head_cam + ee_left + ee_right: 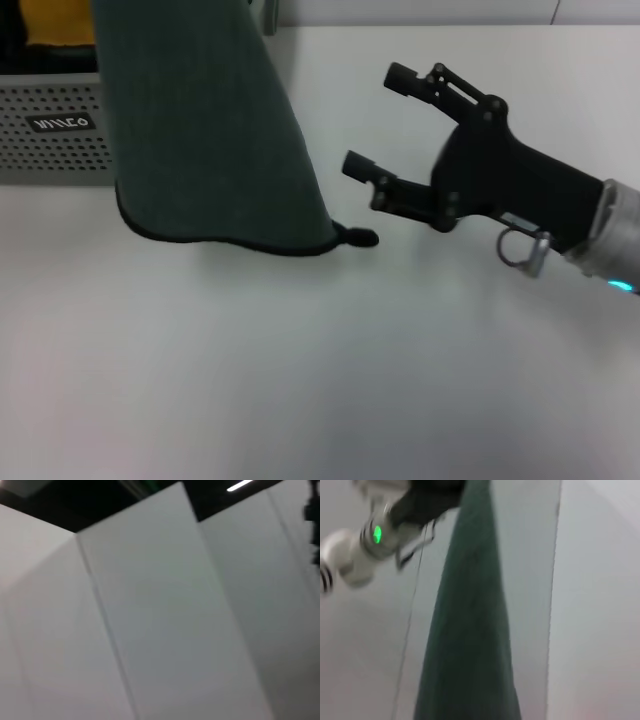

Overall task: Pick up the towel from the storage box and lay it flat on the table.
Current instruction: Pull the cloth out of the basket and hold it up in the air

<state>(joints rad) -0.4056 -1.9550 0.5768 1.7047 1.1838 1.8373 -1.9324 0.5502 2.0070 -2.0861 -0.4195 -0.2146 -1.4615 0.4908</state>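
Green towel hangs over the table, near its far left corner; the right gripper waits wide open just beside it.

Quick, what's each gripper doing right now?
Left gripper: holds the hanging dark grey-green towel from above; fingers closed on it.
Right gripper: open, empty.

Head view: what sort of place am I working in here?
Probably an indoor test bench: a plain white table, a perforated grey plastic storage box, white partition panels behind.
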